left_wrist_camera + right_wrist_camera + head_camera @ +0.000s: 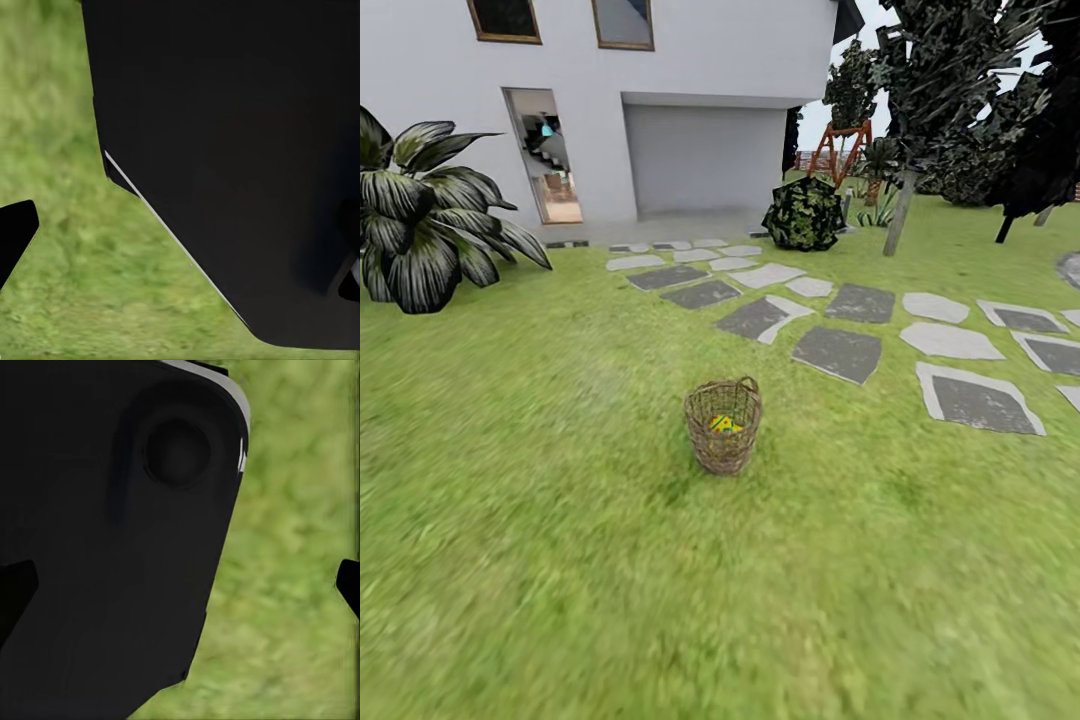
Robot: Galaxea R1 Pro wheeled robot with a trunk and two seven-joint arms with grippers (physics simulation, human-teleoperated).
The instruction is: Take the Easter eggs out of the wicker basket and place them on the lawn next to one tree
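Observation:
The wicker basket [723, 425] stands upright on the lawn [560, 560], in the middle of the head view. Through its open top and weave I see yellow Easter eggs [725, 424] with blue and red marks; how many lie inside I cannot tell. The thick-trunked tree is out of view. In the left wrist view my left gripper [180, 259] hangs over grass beside the robot's black body, its fingertips [15, 234] far apart. My right gripper [180, 585] looks the same, with one fingertip [349, 583] at the frame's edge. Both are open and hold nothing.
Grey stepping-stone slabs [840, 352] run behind and right of the basket. A white house [690, 110] with a garage door stands at the back. A big leafy plant [425, 225] is at the left, a round bush [805, 214] and a thin-trunked dark tree [900, 212] at the back right.

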